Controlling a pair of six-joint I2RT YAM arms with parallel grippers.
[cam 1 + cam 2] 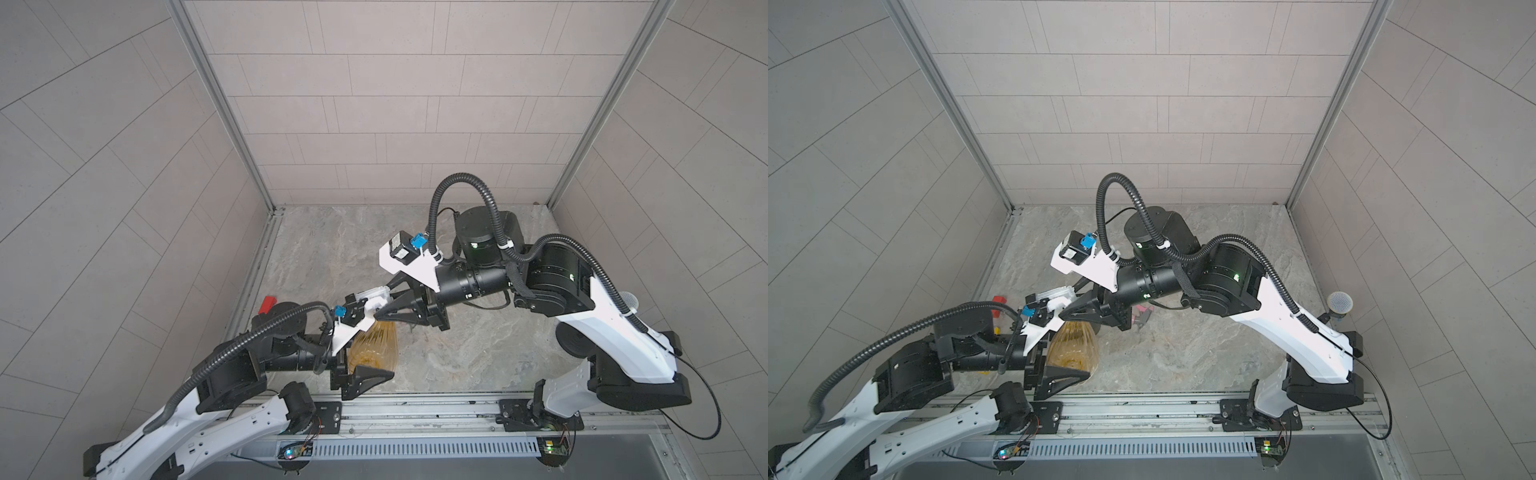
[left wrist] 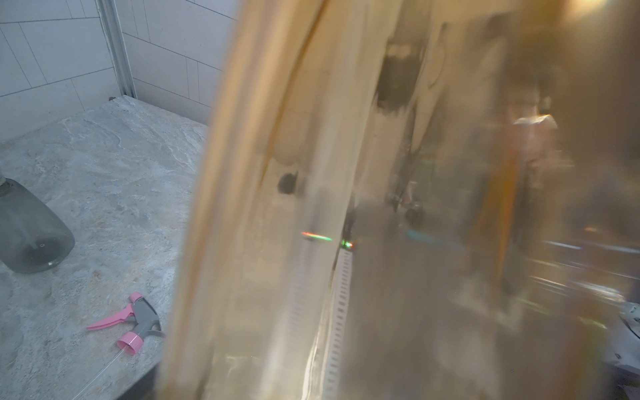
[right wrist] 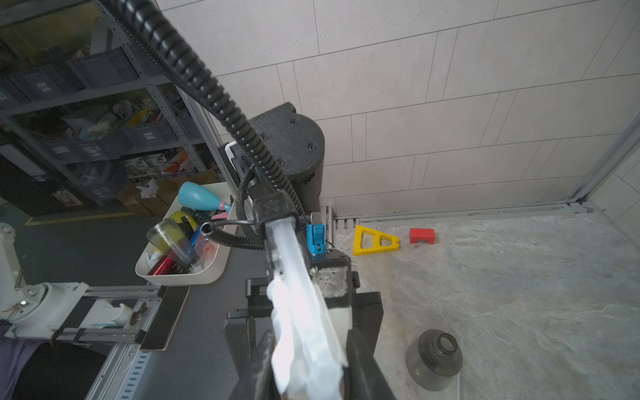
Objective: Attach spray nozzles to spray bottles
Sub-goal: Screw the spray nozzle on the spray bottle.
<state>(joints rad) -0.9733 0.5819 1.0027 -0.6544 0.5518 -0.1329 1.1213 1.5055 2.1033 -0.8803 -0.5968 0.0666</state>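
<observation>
Left claw: your left claw (image 1: 372,361) is clamped round the body of the translucent orange-amber cone-shaped plastic bottle (image 1: 376,340), near the front edge of the marbled grey worktop (image 1: 457,353).
Right claw: your right claw (image 1: 382,303) is drawn in on the white plastic trigger spray nozzle (image 3: 304,339), which fills the gap between its fingers just above the bottle's narrow end.
Hidden: the neck and collar sit under the right claw, so you cannot tell whether the threads have caught or where the dip tube runs.
Cross-threading: if the collar sits tilted on the neck, turning it is likely to jam it or skip the thread.
Bottle slip: the wall looks thin and smooth, so twisting force may spin the bottle in the left claw, or a harder squeeze may buckle it.
Clash: the right fingers work very close to the left wrist mount, so a wide turn could strike it.
Bystanders: the smoky grey translucent bottle (image 3: 434,360) stands open-necked and the pink-and-grey trigger nozzle (image 2: 135,322) lies nearby; a dropped part could knock either.
</observation>
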